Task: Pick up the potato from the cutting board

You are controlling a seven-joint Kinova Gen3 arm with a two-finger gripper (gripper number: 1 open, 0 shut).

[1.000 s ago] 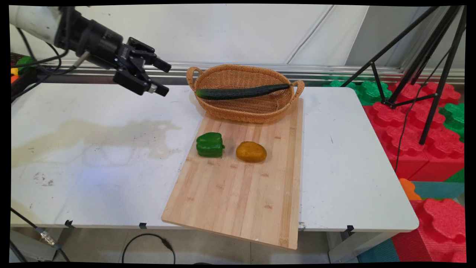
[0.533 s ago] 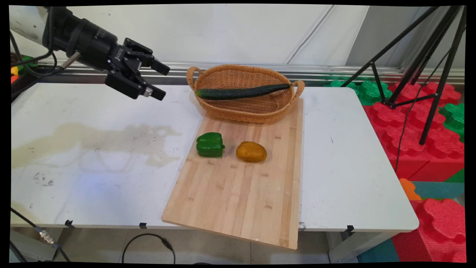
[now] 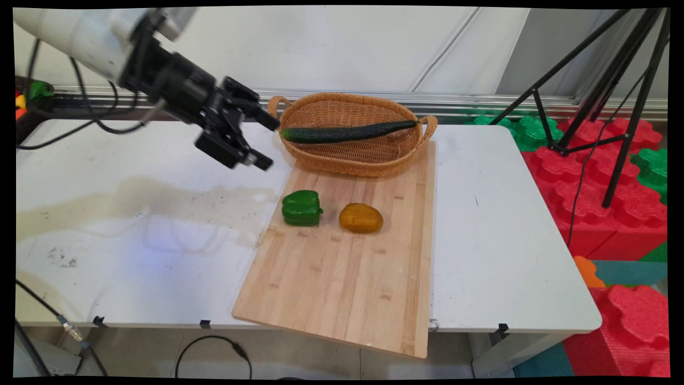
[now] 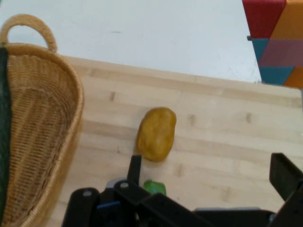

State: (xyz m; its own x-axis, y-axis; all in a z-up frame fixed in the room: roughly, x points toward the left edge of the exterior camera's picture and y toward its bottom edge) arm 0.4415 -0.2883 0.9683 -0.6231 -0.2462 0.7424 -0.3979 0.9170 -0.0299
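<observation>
Your gripper [image 3: 270, 143] has swung in from the table's [image 3: 507, 224] far-left area toward the cutting board [image 3: 342, 278] — it now hangs jaws spread and holding nothing, just off the basket's [image 3: 352, 160] left end, above the board's far-left corner. Nearest below it: the green pepper [image 3: 302, 208], barely peeking past the linkage in the hand view. The potato [image 3: 361, 217] sits beside the pepper, apart from it. The cucumber [image 3: 347, 131] lies across the basket at the board's far edge — untouched. Nothing on the board has shifted.

Bright even light, soft shadows
</observation>
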